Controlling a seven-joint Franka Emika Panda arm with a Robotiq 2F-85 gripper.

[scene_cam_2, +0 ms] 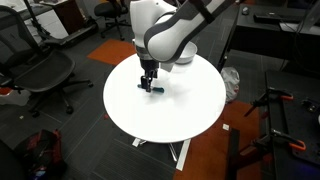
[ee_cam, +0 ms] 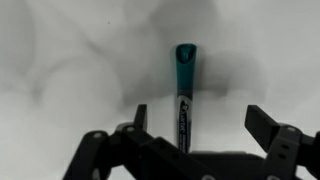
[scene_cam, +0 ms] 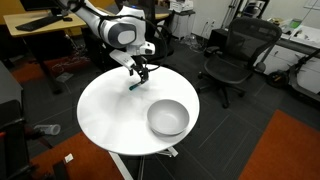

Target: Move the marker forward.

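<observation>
The marker [scene_cam: 135, 85] is a slim dark stick with a teal cap, lying on the round white table [scene_cam: 110, 115]. It also shows in an exterior view [scene_cam_2: 153, 87] and in the wrist view [ee_cam: 185, 80]. My gripper [scene_cam: 141, 73] hangs just above it, also seen in an exterior view [scene_cam_2: 148, 78]. In the wrist view the gripper [ee_cam: 202, 125] is open, its fingers on either side of the marker's lower end, the marker closer to the left finger. Nothing is held.
A large grey bowl [scene_cam: 168, 118] stands on the table near its edge. Black office chairs [scene_cam: 236, 55] [scene_cam_2: 45, 75] and desks stand around the table. A stand with a red clamp [scene_cam_2: 278, 100] is at the side.
</observation>
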